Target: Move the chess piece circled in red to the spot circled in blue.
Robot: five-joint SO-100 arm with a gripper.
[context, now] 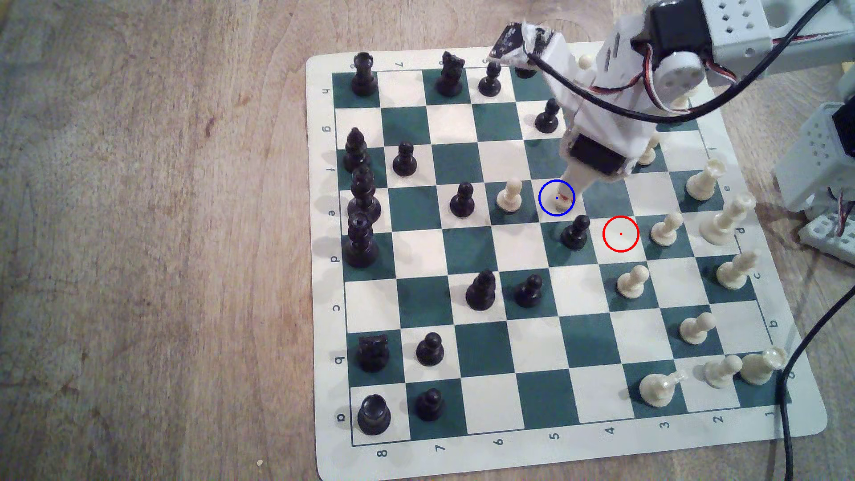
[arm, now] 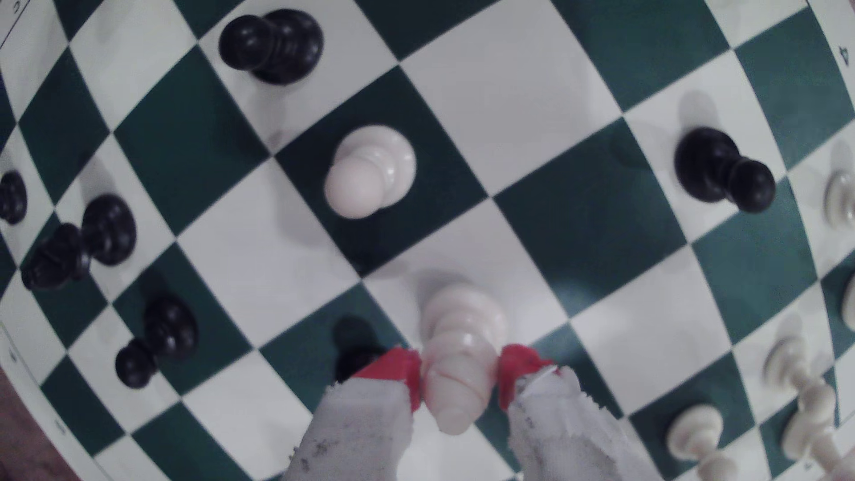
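1. Step in hand: placement. The cream piece (arm: 455, 365) is held between the red pads (arm: 407, 374) of the gripper (context: 565, 196), closed on its slim body, over the blue-ringed square (context: 556, 198).
2. Position: the base appears set on, or just above, that white square; contact cannot be confirmed.
3. Next move, as judged: jaws to be opened, arm to be lifted straight, the cream pawn (context: 510, 195) just beside to be avoided.
4. Count: one blue ring; one red ring (context: 620, 234), its square bare.
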